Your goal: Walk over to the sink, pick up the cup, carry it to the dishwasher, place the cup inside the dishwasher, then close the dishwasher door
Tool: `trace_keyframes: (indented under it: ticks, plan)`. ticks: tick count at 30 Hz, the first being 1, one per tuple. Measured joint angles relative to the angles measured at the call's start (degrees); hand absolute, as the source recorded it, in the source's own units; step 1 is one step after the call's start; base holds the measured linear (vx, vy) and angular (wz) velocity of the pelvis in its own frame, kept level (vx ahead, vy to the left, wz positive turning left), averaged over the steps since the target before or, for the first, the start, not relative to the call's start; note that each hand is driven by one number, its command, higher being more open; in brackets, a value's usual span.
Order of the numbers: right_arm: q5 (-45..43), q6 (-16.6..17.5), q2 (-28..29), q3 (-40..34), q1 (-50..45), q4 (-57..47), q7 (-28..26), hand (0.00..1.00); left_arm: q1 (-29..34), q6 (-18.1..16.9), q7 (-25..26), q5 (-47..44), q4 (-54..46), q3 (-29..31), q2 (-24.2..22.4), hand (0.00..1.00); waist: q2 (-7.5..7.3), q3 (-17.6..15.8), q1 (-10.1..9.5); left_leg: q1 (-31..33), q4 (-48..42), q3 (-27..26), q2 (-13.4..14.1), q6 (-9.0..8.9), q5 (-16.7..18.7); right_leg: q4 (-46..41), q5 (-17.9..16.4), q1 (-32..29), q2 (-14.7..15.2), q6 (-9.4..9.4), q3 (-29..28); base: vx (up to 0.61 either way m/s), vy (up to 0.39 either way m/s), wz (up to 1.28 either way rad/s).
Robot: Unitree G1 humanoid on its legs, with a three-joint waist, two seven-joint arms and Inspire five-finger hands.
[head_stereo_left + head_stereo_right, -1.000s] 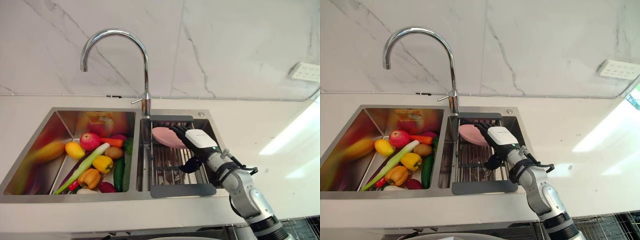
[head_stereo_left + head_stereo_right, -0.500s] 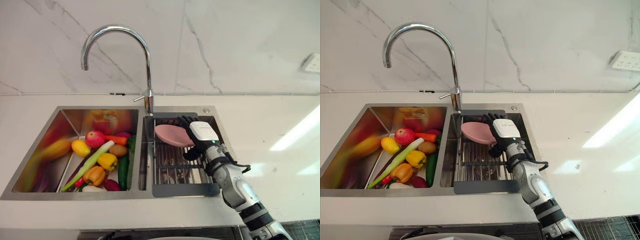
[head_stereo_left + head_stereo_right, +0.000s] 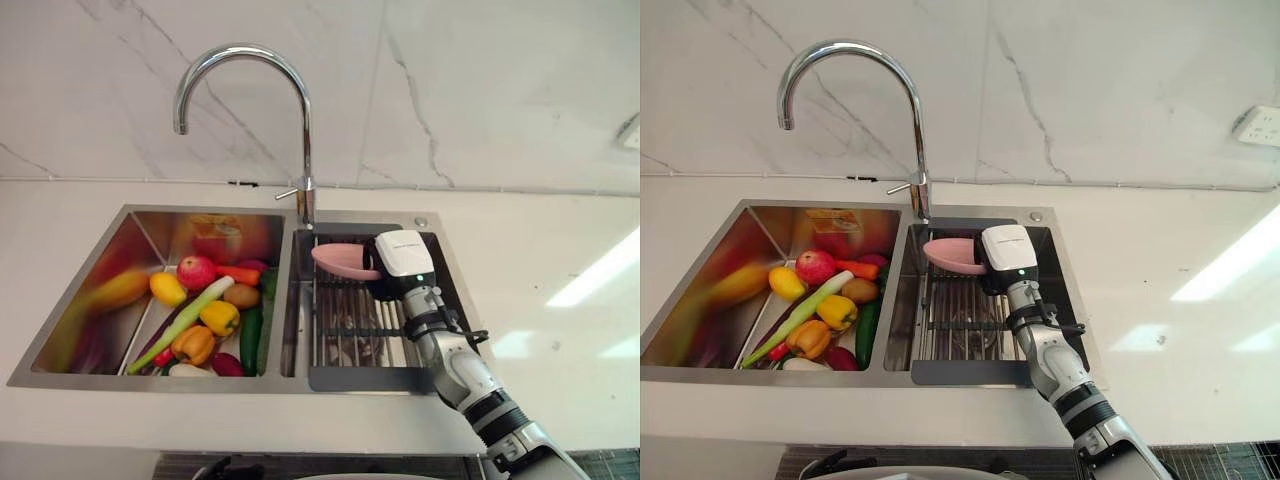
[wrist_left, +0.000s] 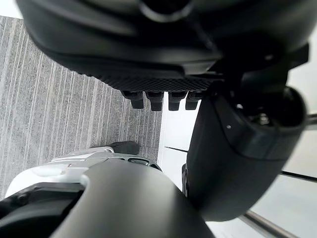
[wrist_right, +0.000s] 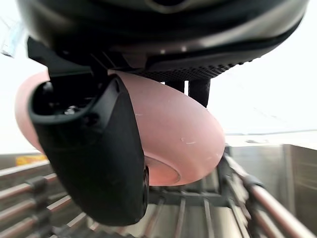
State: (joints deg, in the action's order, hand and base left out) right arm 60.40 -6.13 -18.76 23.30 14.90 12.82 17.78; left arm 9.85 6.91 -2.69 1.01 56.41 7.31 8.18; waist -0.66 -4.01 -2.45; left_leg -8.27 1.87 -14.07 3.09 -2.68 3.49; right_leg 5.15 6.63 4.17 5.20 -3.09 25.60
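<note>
Pickup underway: my right hand [image 3: 1007, 258] is gripping the pink cup [image 3: 948, 257], fingers curled round it; I'm judging a clean lift comes next.

Glossy steel sink [image 3: 150, 381], perhaps plastic cup [image 3: 343, 260]

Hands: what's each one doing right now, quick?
Left hand: open, relaxed, holding nothing.
Right hand: shut on the cup, over the sink rack.
</note>
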Motion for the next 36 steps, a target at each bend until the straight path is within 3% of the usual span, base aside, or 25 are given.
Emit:
trace_keyframes:
  ticks: [9,20,21,23,24,25,27,29,31,32,33,34,36]
  plan:
    - [-10.7,2.6,-0.9,-0.7,-2.0,-7.3,1.7,0.00,0.1,-0.9,0.3,-0.1,-0.5,0.0,-0.2,1.00,0.30,-1.0,0.25,0.0,0.3,0.2,0.0,0.28,-0.3,-0.1,0.0,0.0,0.0,0.00,0.3,0.00,0.000,0.00]
    - [-16.5,4.6,-2.3,-16.4,-10.8,-25.7,3.1,0.00,0.2,-1.8,2.9,0.2,-0.4,-1.5,-0.2,1.00,0.38,-1.1,0.96,0.0,-0.3,2.5,-0.1,0.48,-0.2,-0.2,0.0,0.9,0.0,0.05,2.1,0.01,0.009,0.10]
    - [-16.5,4.6,-2.7,-16.9,-11.8,-26.1,3.1,0.00,0.3,-2.1,2.8,0.3,-0.5,-1.4,-0.3,1.00,0.46,-1.3,0.91,0.0,-2.3,2.2,0.0,1.32,1.0,-0.3,0.0,1.3,0.0,0.08,0.6,0.02,0.052,-0.33]
    - [-16.5,5.3,-3.6,-17.0,-12.1,-26.3,3.1,0.00,0.4,-2.8,3.3,-2.2,-2.1,-1.1,-1.1,1.00,1.69,-3.2,0.47,3.3,-15.6,1.2,1.8,1.96,7.5,-2.3,-1.0,1.5,-0.3,-0.04,-3.9,-0.08,0.076,-0.78]
    - [-16.5,6.7,-4.5,-17.0,-12.0,-27.1,3.1,0.00,0.6,-2.8,4.0,-4.7,-2.7,-1.1,-2.1,1.00,3.40,-4.0,0.19,7.4,-25.6,2.6,3.4,2.23,11.0,-5.1,-2.1,-0.4,-0.9,0.39,-7.3,-0.23,0.120,-1.21]
    - [-16.5,7.7,-5.1,-17.1,-12.0,-28.6,3.4,0.00,0.9,-3.2,3.7,-7.6,-2.5,-0.4,-2.9,1.00,4.70,-4.5,0.87,10.2,-29.9,5.3,4.0,1.94,12.7,-7.5,-2.1,-3.5,-1.6,0.62,-9.7,-0.24,0.132,-1.42]
    - [-16.5,8.3,-5.5,-18.3,-12.0,-29.9,3.4,0.00,1.2,-4.0,3.7,-7.1,-3.2,-0.5,-2.6,1.00,5.00,-5.0,0.85,10.0,-27.7,5.9,3.7,1.76,14.7,-10.3,-1.0,-8.6,-2.3,0.70,-14.5,-0.23,0.116,-1.32]
    - [-16.6,8.0,-5.3,-21.8,-12.2,-29.8,4.1,0.00,0.6,-3.9,3.5,-6.0,-2.6,-0.4,-1.5,1.00,3.84,-6.4,1.80,10.8,-27.9,3.5,1.9,2.07,15.3,-9.5,0.8,-11.6,-1.9,-0.39,-19.4,-0.29,0.115,-1.25]
    - [-17.8,7.4,-4.6,-25.8,-12.6,-29.9,6.7,0.00,0.1,-3.4,2.0,-5.3,-2.5,-0.4,-0.6,1.00,2.99,-7.0,2.65,11.8,-27.2,0.4,0.8,3.74,14.6,-7.0,0.2,-13.2,-1.0,-2.02,-20.7,-0.33,0.147,-1.10]
    - [-18.4,6.9,-3.1,-28.5,-12.3,-29.9,9.4,0.00,-0.9,-2.8,1.6,-4.1,-2.0,-0.3,-0.3,1.00,4.16,-7.8,3.13,11.5,-24.3,-4.0,2.1,6.46,11.8,-9.5,-2.7,-14.9,0.3,-0.59,-15.1,-0.38,0.165,-1.11]
    - [-18.4,6.8,-3.1,-28.7,-12.1,-29.9,10.2,0.00,-1.0,-2.4,1.6,-4.1,-1.9,-0.3,-0.3,1.00,4.32,-8.1,3.15,11.4,-23.7,-5.3,2.5,6.44,11.2,-12.5,-3.3,-15.9,0.8,1.13,-12.6,-0.32,0.123,-1.37]
    - [-18.3,6.7,-3.1,-28.5,-11.6,-29.6,11.0,0.00,-1.1,-1.6,1.8,-4.0,-1.7,0.4,0.1,1.00,4.56,-8.2,3.00,10.9,-22.1,-8.6,3.8,6.05,9.9,-20.9,-5.3,-17.6,2.2,4.69,-7.2,-0.21,0.109,-1.43]
    - [-18.0,6.7,-3.1,-27.7,-11.1,-29.2,11.8,0.00,-1.1,1.1,2.1,-4.5,-1.6,1.3,1.1,1.00,4.62,-8.2,2.24,8.2,-19.5,-14.4,6.5,5.83,8.2,-33.3,-10.5,-14.2,5.6,6.56,0.1,-0.18,0.096,-1.59]
